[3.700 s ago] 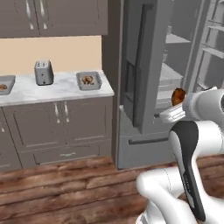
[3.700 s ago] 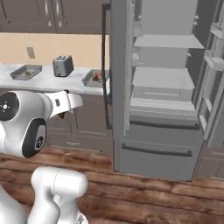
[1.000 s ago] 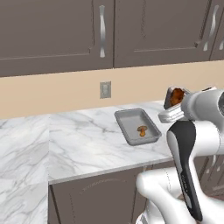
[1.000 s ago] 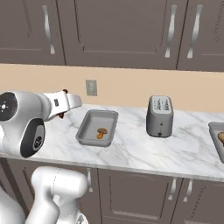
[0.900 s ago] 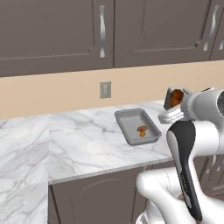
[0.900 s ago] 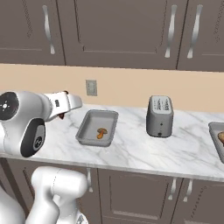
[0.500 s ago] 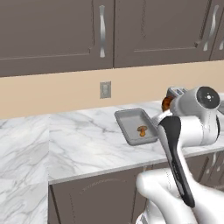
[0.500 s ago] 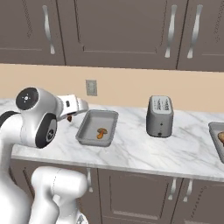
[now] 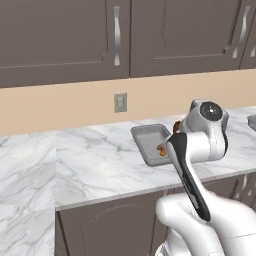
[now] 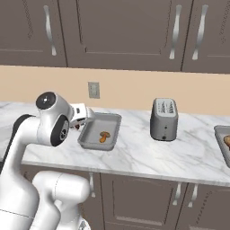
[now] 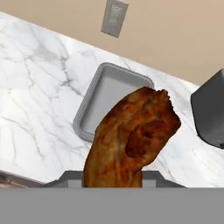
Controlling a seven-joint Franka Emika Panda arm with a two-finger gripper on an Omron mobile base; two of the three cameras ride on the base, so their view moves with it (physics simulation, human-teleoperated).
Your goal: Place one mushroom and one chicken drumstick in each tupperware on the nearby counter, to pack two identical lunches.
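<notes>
Holding a reddish-brown, elongated chicken drumstick (image 11: pixel 133 140), the tool (image 10: pixel 80 124) hangs just over the left rim of a shallow grey rectangular tupperware tray (image 10: pixel 113 121). Seen from the hand camera, the drumstick rises from between the fingers with its thick, knobbly end up, and it covers much of the near right part of the tray (image 11: pixel 109 83) below it. From the left base camera only a sliver of the orange meat (image 9: pixel 176 127) peeks out beside the white wrist.

Inside that tray lies a small tan-brown capped mushroom (image 10: pixel 104 136), roughly in the middle of the floor; from the left base camera it shows as a small orange-brown spot (image 9: pixel 161 149) close against the arm. The tray (image 9: pixel 150 134) sits on the long white marble desk with grey veins (image 10: pixel 148 155), toward its far edge, in front of a beige wall carrying a pale switch plate (image 10: pixel 93 90).

To the right of the tray, apart from it, stands an upright silver-grey toaster (image 10: pixel 164 119). Farther right again, at the picture's edge, the corner of a second grey tray (image 10: pixel 222 135) shows, with an orange-brown piece (image 10: pixel 227 141) in it that is cut off too much to identify. Dark brown upper cabinets with silver handles (image 10: pixel 174 32) run along the wall above, and matching cabinet doors (image 10: pixel 143 197) sit below the desk.
</notes>
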